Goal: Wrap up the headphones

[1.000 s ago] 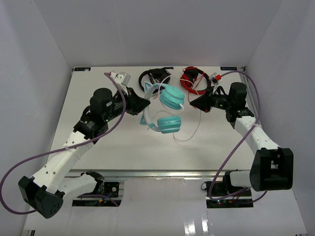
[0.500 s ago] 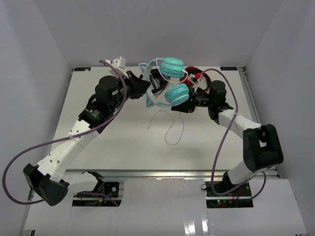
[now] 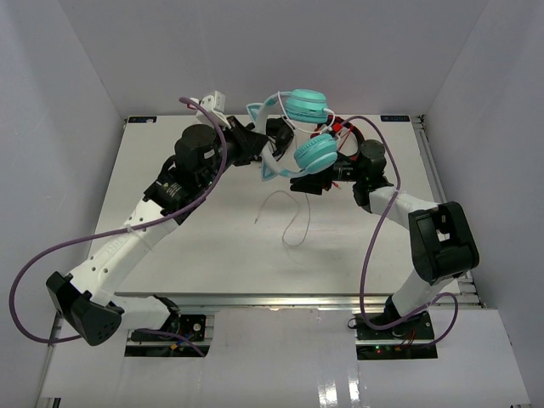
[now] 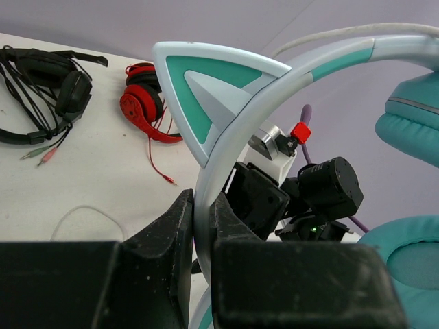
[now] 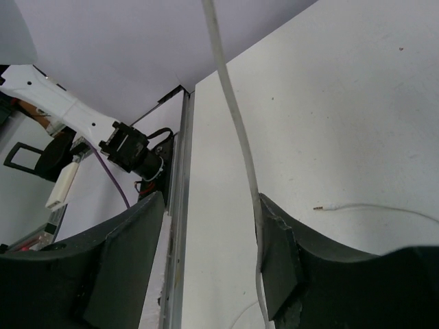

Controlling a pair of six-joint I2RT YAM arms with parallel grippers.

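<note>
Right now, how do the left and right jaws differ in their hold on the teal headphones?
The left jaws are shut on the headphones' pale headband, holding the set up off the table; the right jaws stand open, clamping nothing. The left jaws meet the rigid band, while the right jaws only have the thin white cable running through their gap. Both are at the same headphones, toward the table's far side.

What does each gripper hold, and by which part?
Left gripper: the headphones, by the headband. Right gripper: nothing; the cable passes between its open jaws.
</note>
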